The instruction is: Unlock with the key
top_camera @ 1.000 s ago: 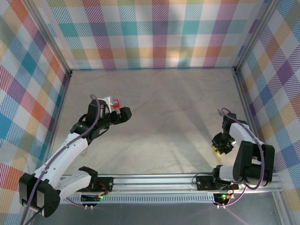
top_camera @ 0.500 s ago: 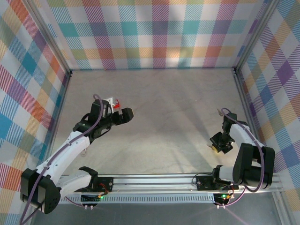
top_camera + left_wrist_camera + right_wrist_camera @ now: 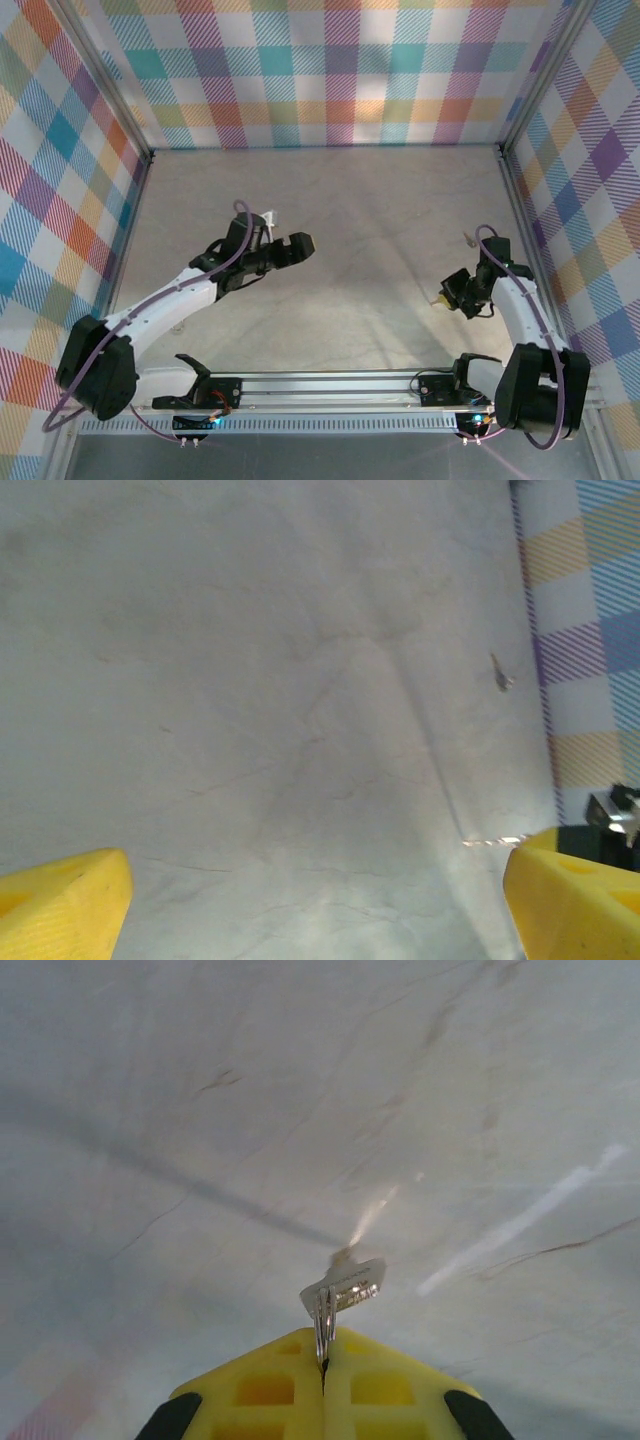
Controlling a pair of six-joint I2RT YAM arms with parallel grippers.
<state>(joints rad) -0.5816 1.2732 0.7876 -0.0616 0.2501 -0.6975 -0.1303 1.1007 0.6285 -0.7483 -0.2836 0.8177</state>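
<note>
From above, the left arm has swung toward the middle of the table [image 3: 380, 200], compared with a second ago. The left gripper [image 3: 292, 247] now reaches to the right, with its jaws spread wide and nothing between them. A small white piece [image 3: 271, 216] sits just behind its wrist, and I cannot tell whether it is the lock. The right gripper [image 3: 447, 296] has moved up and to the left from its earlier place near the rail. A small metal object [image 3: 467, 239] lies alone near the right wall, as before.

In the left wrist view, the two yellow fingertips [image 3: 60, 900] stand far apart over bare table.

In the right wrist view, the pads are pressed fully together on the key [image 3: 342, 1288], which sticks out in front of them, above the surface. So the key looks already picked up. I judge that the next need is to bring it to the lock, which I cannot clearly see.
</note>
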